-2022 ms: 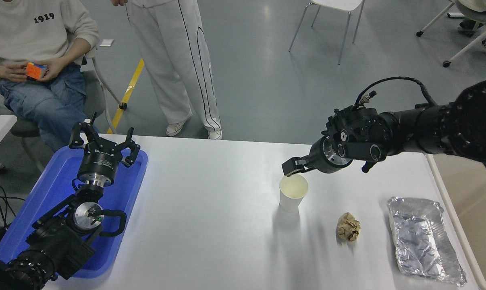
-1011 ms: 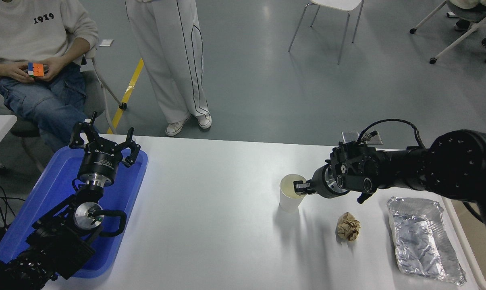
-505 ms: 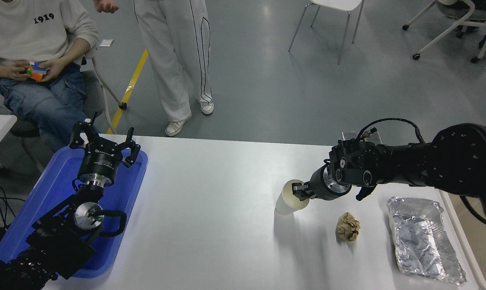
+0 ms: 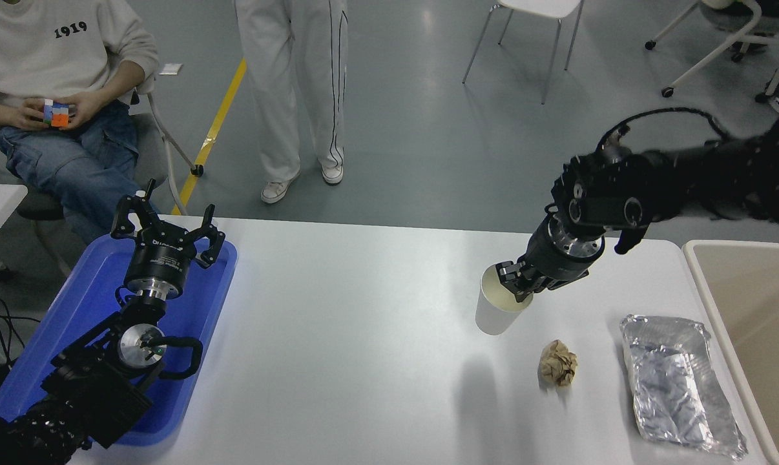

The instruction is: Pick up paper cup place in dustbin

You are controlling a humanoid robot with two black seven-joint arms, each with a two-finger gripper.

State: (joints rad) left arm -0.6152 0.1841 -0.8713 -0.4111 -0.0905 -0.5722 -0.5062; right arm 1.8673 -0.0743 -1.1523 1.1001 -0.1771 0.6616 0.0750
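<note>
The white paper cup (image 4: pixel 496 311) hangs above the table right of centre, tilted, its shadow on the tabletop below. My right gripper (image 4: pixel 515 284) is shut on the cup's rim, one finger inside the cream-coloured mouth. The right arm reaches in from the right edge, raised. The beige dustbin (image 4: pixel 699 271) with its cream rim shows at the right edge, beside the table. My left gripper (image 4: pixel 166 223) stands open over the blue tray (image 4: pixel 79 310) at the lower left, holding nothing.
A crumpled brown paper ball (image 4: pixel 558 363) lies just right of the cup's shadow. A crinkled foil container (image 4: pixel 677 381) sits near the table's right edge. One person sits at the far left with a colour cube, another stands beyond the table. Chairs stand on the floor behind.
My right gripper closed on the cup's rim, tilted it, then lifted it off the table and carried it up and to the right. The dustbin now shows more fully.
</note>
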